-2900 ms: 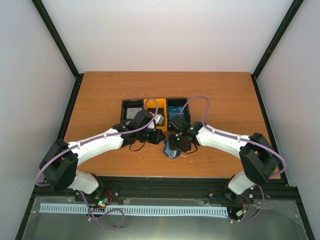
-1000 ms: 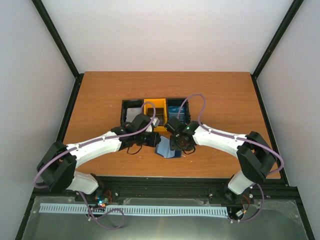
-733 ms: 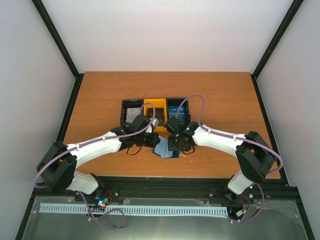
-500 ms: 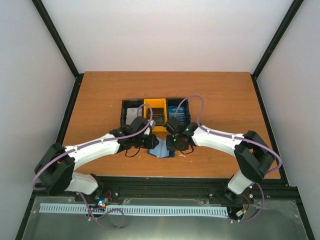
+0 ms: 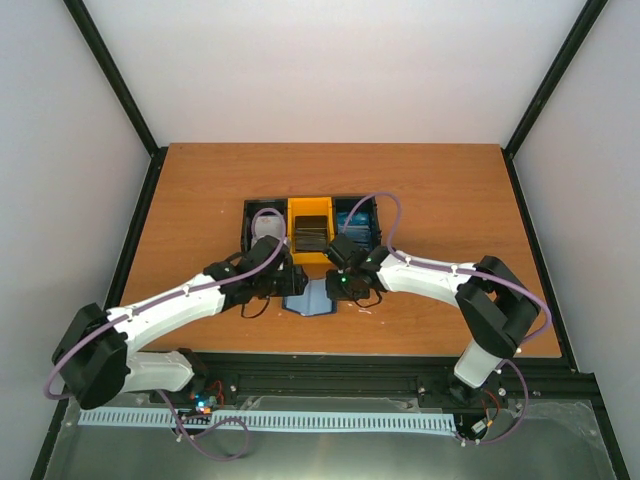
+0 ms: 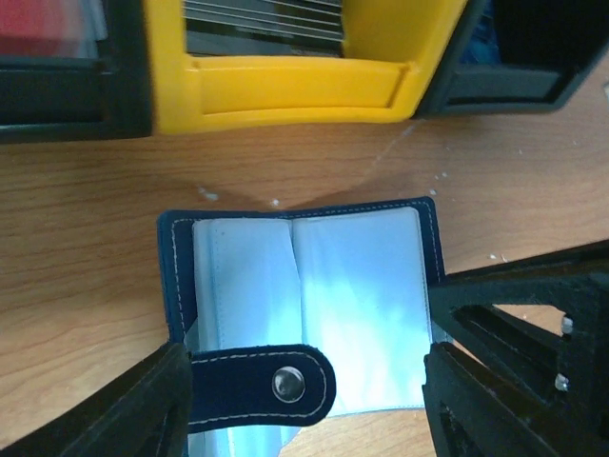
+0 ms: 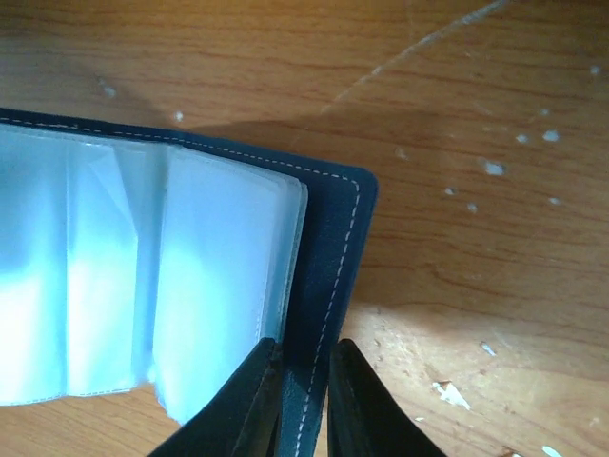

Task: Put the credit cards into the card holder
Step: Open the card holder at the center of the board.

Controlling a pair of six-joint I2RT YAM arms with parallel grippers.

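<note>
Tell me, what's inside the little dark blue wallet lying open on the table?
The dark navy folding card holder shows pale blue see-through plastic pockets, with no card visible. Its navy snap strap covers part of the lower pockets, hiding what lies there.

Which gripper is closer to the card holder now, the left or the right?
Right. The right gripper is partly open over the cover edge of the card holder; the left gripper hangs open over it, one finger to each side.
</note>
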